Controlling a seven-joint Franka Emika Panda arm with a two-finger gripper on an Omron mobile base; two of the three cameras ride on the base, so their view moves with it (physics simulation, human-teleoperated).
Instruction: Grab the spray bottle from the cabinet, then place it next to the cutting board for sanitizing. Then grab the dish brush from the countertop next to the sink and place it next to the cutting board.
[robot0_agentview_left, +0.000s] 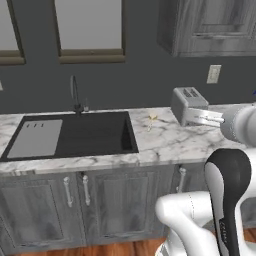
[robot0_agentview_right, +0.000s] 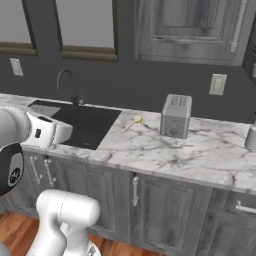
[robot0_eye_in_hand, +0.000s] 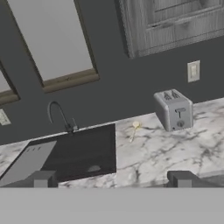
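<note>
Dish brush (robot0_eye_in_hand: 134, 129) lay on the marble bench (robot0_eye_in_hand: 175, 153) between sink (robot0_eye_in_hand: 78, 151) and toaster (robot0_eye_in_hand: 173, 110); fingers (robot0_eye_in_hand: 181, 178) stood wide apart, empty, near the bench's front edge.

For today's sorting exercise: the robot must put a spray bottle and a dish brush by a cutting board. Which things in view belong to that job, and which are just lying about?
Belongs to the job:
dish brush
countertop
sink
cabinet
gripper, open

Just there:
toaster
wall outlet
windows
</note>
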